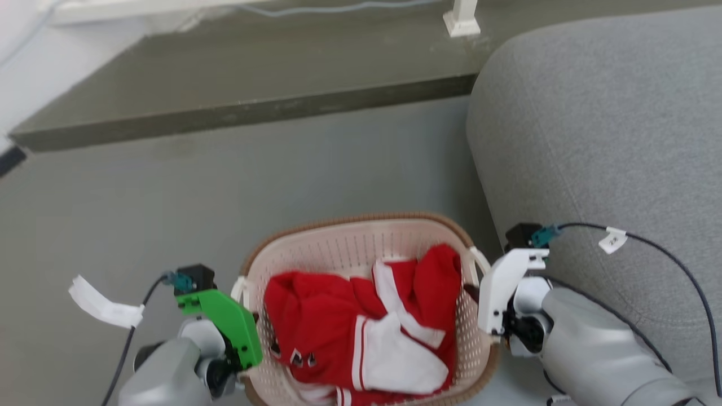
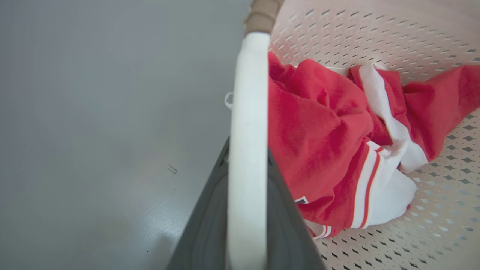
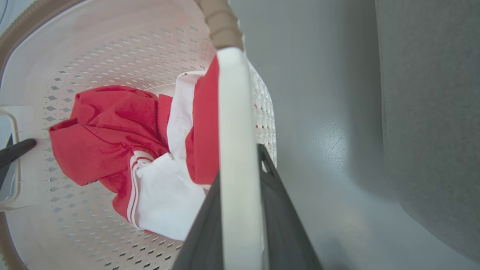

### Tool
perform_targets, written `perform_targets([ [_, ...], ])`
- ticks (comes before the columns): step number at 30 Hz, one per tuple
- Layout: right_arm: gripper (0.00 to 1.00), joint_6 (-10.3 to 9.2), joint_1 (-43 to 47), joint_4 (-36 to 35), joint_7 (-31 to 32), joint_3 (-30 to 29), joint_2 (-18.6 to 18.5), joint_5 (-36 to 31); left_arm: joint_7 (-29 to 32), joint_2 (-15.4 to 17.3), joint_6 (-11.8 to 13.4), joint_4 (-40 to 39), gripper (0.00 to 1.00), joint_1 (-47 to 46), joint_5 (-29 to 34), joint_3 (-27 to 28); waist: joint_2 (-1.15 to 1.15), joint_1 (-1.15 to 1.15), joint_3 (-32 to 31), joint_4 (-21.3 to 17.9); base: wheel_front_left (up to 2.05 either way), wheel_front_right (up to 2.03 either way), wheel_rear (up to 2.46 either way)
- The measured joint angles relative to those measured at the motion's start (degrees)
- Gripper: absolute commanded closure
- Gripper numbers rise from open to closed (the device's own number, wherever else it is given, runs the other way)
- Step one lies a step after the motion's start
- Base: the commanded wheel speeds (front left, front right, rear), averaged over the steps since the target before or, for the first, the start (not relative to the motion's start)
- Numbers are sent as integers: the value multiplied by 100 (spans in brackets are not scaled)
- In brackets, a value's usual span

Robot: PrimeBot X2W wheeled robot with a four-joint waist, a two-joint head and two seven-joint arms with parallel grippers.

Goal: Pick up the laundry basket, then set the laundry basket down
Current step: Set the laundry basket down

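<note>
**Head view: laundry basket held at both handles beside the sofa**

I see the laundry basket point(image 1: 338, 251) at the near edge of the scene, between my two arms; it is a small oval tub, cream-white, with rows of small perforations in its walls and a brown woven-look rim. A crumpled red and white garment point(image 1: 361, 332) lies inside. The grey floor point(image 1: 225, 197) spreads out beyond it, the grey sofa point(image 1: 609, 141) stands just to its right, and a dark step point(image 1: 254, 84) runs across the far side.

In the left wrist view, the left gripper point(image 2: 248, 150) is narrowed onto the white left handle point(image 2: 247, 112), a dark finger pressed to each side. In the right wrist view, the right gripper point(image 3: 240, 161) clamps the white right handle point(image 3: 236, 112) the same way. I cannot tell whether the basket's base touches the floor.
</note>
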Motion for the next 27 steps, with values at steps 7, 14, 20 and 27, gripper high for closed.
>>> perform_targets([
  [7,100,0,-237,-25,-248,-15,5,-3,-243,60,0,-48,100,-264,51,11,0,0,440,2,0,0,0],
  [14,100,0,-497,-107,-645,-56,22,-15,-605,153,-4,-85,100,-543,104,33,0,0,931,-2,0,0,0],
  [20,100,1,-682,-97,-855,-80,40,-59,-786,176,-5,-80,100,-754,157,81,0,0,1292,-9,0,0,0],
  [27,100,3,-961,-71,-1134,-112,51,-85,-1029,185,-5,-65,100,-1053,261,142,0,0,1802,-20,0,0,0],
])
